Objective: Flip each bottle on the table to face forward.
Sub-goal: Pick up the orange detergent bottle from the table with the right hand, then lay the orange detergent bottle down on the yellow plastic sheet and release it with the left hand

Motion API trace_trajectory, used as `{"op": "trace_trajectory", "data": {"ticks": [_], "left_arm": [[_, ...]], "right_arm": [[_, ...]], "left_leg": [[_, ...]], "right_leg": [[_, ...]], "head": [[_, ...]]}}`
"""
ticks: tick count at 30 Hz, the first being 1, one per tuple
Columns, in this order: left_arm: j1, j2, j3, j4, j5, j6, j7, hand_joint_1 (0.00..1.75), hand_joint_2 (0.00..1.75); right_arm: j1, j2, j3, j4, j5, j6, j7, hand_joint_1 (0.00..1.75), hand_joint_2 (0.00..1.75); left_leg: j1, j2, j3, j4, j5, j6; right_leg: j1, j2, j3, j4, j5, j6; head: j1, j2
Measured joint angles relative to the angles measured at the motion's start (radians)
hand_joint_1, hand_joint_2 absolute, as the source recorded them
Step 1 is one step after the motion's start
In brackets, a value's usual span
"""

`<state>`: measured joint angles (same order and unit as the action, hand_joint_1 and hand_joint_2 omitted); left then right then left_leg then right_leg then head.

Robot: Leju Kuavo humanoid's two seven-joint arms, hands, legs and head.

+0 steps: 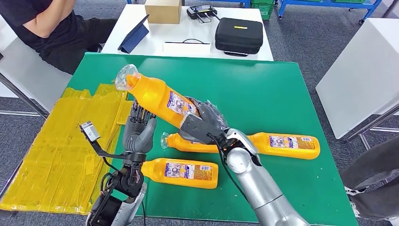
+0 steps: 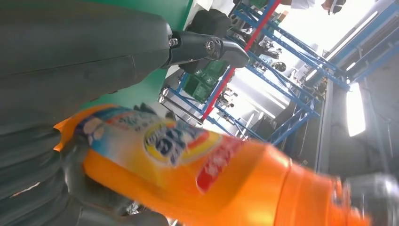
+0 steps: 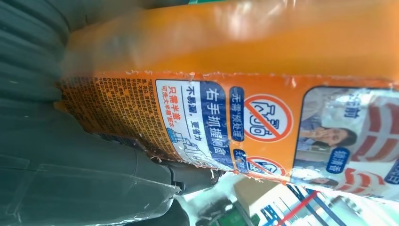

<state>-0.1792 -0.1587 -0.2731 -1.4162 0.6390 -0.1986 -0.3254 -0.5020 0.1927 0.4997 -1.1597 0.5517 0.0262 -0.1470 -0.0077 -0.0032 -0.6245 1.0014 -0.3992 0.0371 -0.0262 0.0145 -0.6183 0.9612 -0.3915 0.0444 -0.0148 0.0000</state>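
My right hand is on one orange plastic bottle with a clear cap [image 1: 157, 96], raised off the green desk [image 1: 263, 89] and tilted, cap end up and pointing away toward my left. My right hand [image 1: 203, 123] wraps the lower body of the bottle, fingers closed around it. My left hand [image 1: 139, 127] sits under the middle of the bottle with fingers open; I judge it does not grip the bottle.

Right wrist view: the side toward that camera carries dense small print and prohibition symbols, which I take for the back label. Left wrist view: the opposite side shows a large colourful logo panel, likely the front. So this bottle is mid-flip, not yet set down.

Three more orange bottles lie flat on the desk: one near me [image 1: 181, 173], one partly behind my right hand [image 1: 181, 142], and one out to the right [image 1: 284, 145]. Their upward labels look like small-print panels with little pictures; I judge these face back-side up, though the print is too small to be sure.

Progress estimate: no bottle finished, first one in hand, three left. A yellow taped sheet [image 1: 56, 155] lies at the desk's left edge.
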Motion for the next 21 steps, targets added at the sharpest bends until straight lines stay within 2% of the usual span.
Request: {"op": "trace_trajectory", "data": {"ticks": [11, 19, 20, 21], "left_arm": [[0.032, 0.001, 0.016, -0.039, -0.001, 0.051, -0.017, 0.00, 1.75], [0.066, 0.001, 0.037, -0.046, 0.044, 0.059, -0.009, 0.00, 1.75], [0.069, 0.001, 0.039, -0.046, 0.063, 0.058, 0.000, 0.04, 1.75], [0.072, 0.001, 0.041, -0.046, 0.080, 0.057, 0.007, 0.45, 1.75]], "right_arm": [[-0.053, 0.067, 0.152, 0.198, 0.163, -0.040, 0.065, 1.75, 1.75], [-0.094, 0.102, 0.222, 0.287, 0.215, -0.039, 0.088, 1.75, 1.75], [-0.101, 0.108, 0.232, 0.299, 0.225, -0.038, 0.093, 1.75, 1.75], [-0.108, 0.114, 0.242, 0.309, 0.231, -0.038, 0.098, 1.75, 1.75]], "left_leg": [[0.000, 0.001, 0.000, 0.000, 0.000, 0.000], [0.000, 0.001, -0.002, 0.000, 0.000, 0.000], [0.000, 0.002, -0.002, 0.000, 0.000, 0.000], [0.000, 0.002, -0.002, 0.000, 0.000, 0.000]], "right_leg": [[0.000, 0.000, -0.001, 0.000, 0.000, 0.000], [0.000, 0.001, -0.004, 0.000, 0.000, 0.000], [0.000, 0.001, -0.004, 0.000, 0.000, -0.001], [0.000, 0.001, -0.004, 0.000, 0.000, -0.001]], "head": [[0.000, 0.000], [0.000, 0.000], [0.000, 0.000], [0.000, 0.000]]}}
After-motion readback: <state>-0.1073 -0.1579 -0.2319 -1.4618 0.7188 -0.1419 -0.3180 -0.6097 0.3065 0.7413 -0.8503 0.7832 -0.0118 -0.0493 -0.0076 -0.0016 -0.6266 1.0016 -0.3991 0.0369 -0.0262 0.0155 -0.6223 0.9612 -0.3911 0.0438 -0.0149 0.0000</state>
